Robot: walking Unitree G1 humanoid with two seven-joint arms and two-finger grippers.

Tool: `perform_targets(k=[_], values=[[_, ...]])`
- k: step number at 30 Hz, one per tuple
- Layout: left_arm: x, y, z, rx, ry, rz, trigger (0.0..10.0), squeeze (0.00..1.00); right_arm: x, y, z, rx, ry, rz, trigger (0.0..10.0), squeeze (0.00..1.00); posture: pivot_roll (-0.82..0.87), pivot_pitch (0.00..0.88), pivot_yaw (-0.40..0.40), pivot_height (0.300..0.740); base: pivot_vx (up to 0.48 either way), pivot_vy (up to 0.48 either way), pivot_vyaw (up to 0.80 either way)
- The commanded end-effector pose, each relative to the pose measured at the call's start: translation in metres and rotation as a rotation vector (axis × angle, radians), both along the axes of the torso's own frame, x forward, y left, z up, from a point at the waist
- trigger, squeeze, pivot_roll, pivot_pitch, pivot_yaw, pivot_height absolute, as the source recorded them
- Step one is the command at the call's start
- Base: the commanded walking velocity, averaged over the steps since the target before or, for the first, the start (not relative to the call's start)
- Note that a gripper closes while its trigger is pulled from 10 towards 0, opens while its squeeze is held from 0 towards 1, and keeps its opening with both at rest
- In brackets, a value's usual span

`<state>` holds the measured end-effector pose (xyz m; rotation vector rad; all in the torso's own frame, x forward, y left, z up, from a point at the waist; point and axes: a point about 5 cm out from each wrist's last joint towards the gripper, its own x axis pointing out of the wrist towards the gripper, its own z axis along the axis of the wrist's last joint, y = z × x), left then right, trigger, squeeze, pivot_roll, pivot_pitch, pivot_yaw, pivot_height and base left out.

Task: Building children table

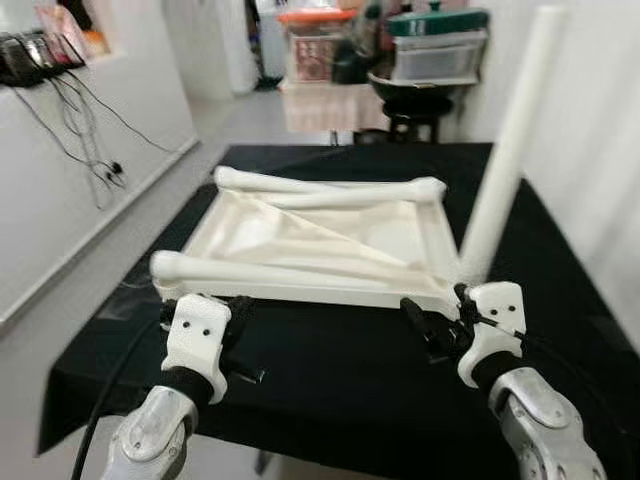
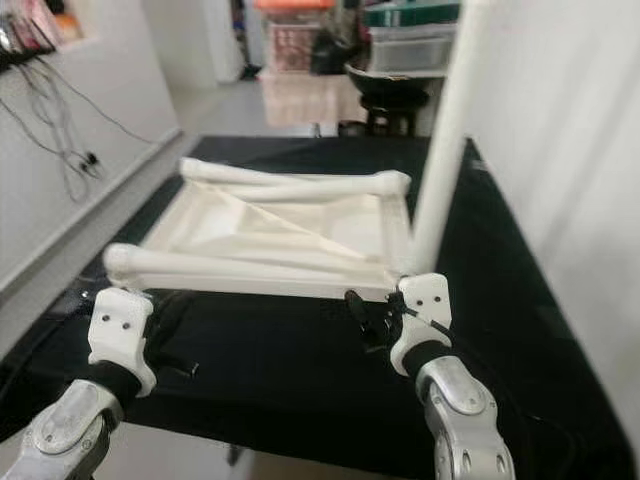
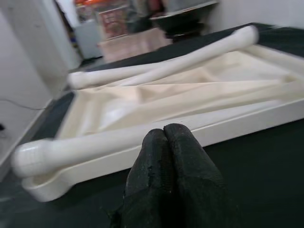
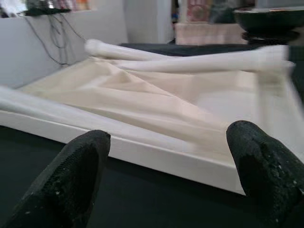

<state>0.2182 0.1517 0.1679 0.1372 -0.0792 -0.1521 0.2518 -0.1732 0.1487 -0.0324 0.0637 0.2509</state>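
**Smooth white plastic on matt black cloth**

The tabletop (image 1: 330, 235) lying upside down looks like smooth cream-white plastic with a soft sheen on its raised rim. The loose legs (image 1: 330, 188) resting across it, and the upright leg (image 1: 510, 150) at its near right corner, have the same smooth, faintly glossy white finish. Under them a black cloth (image 1: 330, 370) looks matt and finely woven. The left gripper (image 3: 173, 156) has fingers with a rough, grainy black surface, as do those of the right gripper (image 4: 166, 166). Both wrists carry white plastic housings on brushed silver metal arms.
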Motion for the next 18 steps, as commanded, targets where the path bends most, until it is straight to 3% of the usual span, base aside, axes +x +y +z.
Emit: perform_targets(k=[1, 10, 13, 18], values=[[0.000, 0.003, -0.003, 0.003, 0.018, 0.031, 10.0, 0.00, 0.000, 0.003, -0.002, 0.006, -0.002, 0.015, 10.0, 0.00, -0.05, 0.000, 0.042, 0.740, 0.000, 0.480, 0.00], [0.007, -0.002, -0.003, 0.025, 0.028, -0.032, 10.0, 0.00, 0.009, 0.007, 0.000, -0.024, -0.043, 0.036, 10.0, 0.00, -0.07, 0.000, 0.054, 0.740, 0.000, 0.480, 0.00], [0.015, 0.000, -0.008, -0.091, 0.041, -0.025, 10.0, 0.00, 0.014, 0.005, 0.002, -0.063, -0.070, 0.001, 10.0, 0.00, -0.07, 0.000, 0.061, 0.740, 0.000, 0.480, 0.00], [0.017, 0.000, -0.008, -0.106, 0.039, -0.036, 10.0, 0.00, 0.019, 0.004, 0.004, -0.078, -0.083, -0.020, 10.0, 0.00, -0.07, 0.000, 0.057, 0.740, 0.000, 0.480, 0.00]])
